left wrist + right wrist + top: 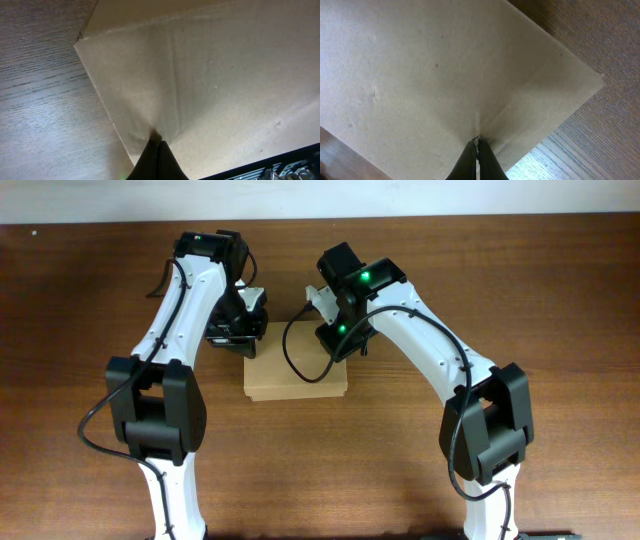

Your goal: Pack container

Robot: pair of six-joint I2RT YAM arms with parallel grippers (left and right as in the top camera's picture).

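Left wrist view: the left claw (156, 139) is closed tight, its dark fingers meeting in a single point with no gap. The tip touches the tan cardboard of the container (225, 85) where a faint crease runs down the surface. Nothing shows between the fingers. To the left of the box lies the grey-brown wood grain of the table (40, 100).

Right wrist view: the right claw (477, 144) is likewise pressed together, with only a hairline seam between its fingers. Its tip rests against the container (430, 65) where creases meet, near one corner of the box. Bare table (605, 40) shows beyond that corner.

Overhead view: one container (296, 377), plain and tan with its flat top showing, sits near the middle of the brown wooden table (560, 290). Two white-and-black arms reach in from the near edge, one on each side, and both wrists hang over the far corners of the box. Green lights glow on the right wrist. A pale strip runs beyond the far edge of the table. In all there are two claws and one box.
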